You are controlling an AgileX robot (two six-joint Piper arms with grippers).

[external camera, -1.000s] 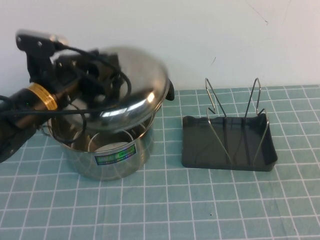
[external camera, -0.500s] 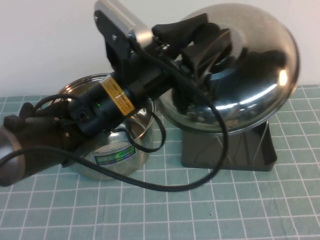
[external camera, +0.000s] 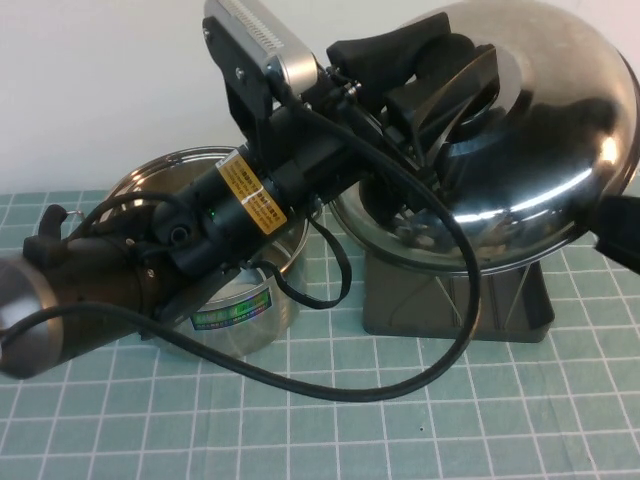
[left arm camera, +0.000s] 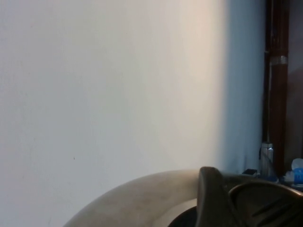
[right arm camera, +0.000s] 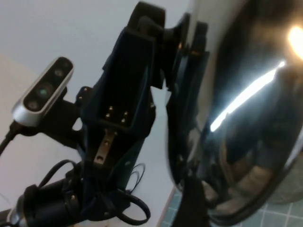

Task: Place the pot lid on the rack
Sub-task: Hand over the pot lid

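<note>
The pot lid [external camera: 540,150], round, domed and shiny steel, hangs tilted on edge in the air above the rack [external camera: 460,305]. My left gripper [external camera: 440,85] is shut on the lid's black knob and holds it high. Only the rack's dark grey tray shows; its wire loops are hidden behind the lid. In the left wrist view the lid's rim [left arm camera: 142,198] curves under one of that gripper's fingers [left arm camera: 210,198]. My right gripper [external camera: 622,238] is at the right edge, beside the lid. The right wrist view shows the lid [right arm camera: 246,118] and the left gripper [right arm camera: 177,42].
The open steel pot [external camera: 235,300] with a coloured label stands left of the rack, under my left arm. A black cable [external camera: 330,385] loops from the left arm down over the green gridded mat [external camera: 400,440]. A white wall is behind.
The lid left the pot, rose and swung right over the rack; in the last half second it moved a little further right. My right gripper has come into view at the right edge.
</note>
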